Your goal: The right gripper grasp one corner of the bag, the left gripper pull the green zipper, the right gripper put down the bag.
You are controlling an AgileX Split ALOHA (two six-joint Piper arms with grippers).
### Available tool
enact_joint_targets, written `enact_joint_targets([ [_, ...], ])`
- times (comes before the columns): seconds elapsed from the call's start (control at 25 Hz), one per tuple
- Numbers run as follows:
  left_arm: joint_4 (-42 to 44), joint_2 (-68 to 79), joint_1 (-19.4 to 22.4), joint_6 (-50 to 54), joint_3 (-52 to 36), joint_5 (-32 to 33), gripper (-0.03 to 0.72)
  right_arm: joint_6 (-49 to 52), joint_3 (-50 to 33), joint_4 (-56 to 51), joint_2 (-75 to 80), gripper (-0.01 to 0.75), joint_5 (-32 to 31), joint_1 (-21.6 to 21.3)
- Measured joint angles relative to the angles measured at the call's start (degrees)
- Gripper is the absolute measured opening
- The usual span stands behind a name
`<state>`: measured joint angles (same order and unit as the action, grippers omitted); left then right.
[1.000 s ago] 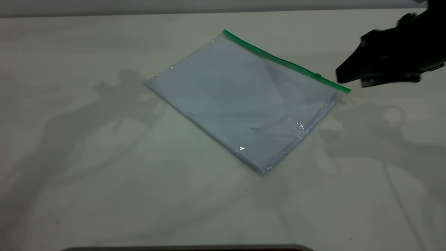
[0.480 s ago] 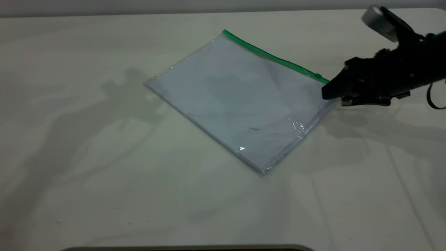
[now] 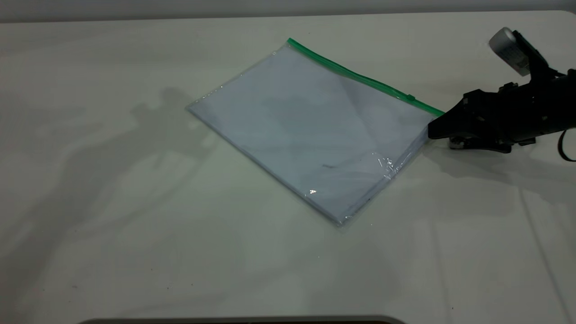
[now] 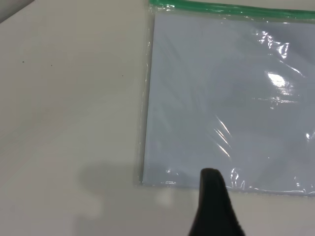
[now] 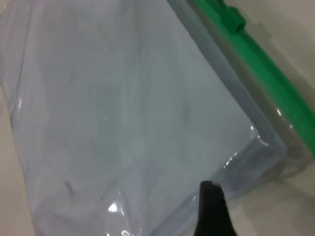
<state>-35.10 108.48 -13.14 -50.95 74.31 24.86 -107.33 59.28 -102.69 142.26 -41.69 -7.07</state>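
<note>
The bag point(image 3: 315, 130), a clear pouch with white sheets inside, lies flat on the table. The green zipper point(image 3: 360, 78) runs along its far long edge, with the small slider tab point(image 3: 410, 96) close to the right end. My right gripper point(image 3: 433, 130) sits low over the table with its tip at the bag's right corner, just below the zipper's end. In the right wrist view the bag point(image 5: 123, 113), zipper point(image 5: 268, 78) and tab point(image 5: 231, 17) fill the picture. A black part of my left gripper point(image 4: 212, 206) hovers at the bag's point(image 4: 221, 98) plain long edge, opposite the zipper point(image 4: 231, 7).
The white table point(image 3: 135, 225) spreads bare to the left of the bag and in front of it. A dark rim point(image 3: 243, 320) shows at the near edge. The right arm's silver cylinder point(image 3: 508, 45) stands up at the far right.
The right gripper came down from the upper right, reached over the bag's right corner, then drew back a little and sank lower. The bag has not moved.
</note>
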Motion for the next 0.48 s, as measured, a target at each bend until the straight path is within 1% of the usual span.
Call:
enact_joint_targets([
  [0.32,0.00,0.00,0.00,0.00,0.00,0.00,0.568,-0.28,4.91,0.00,4.05,0.550,-5.54,0.00],
  [0.48,0.00,0.00,0.00,0.00,0.00,-0.24,0.568,-0.33,5.95,-0.12,5.32,0.550,-7.98,0.61],
])
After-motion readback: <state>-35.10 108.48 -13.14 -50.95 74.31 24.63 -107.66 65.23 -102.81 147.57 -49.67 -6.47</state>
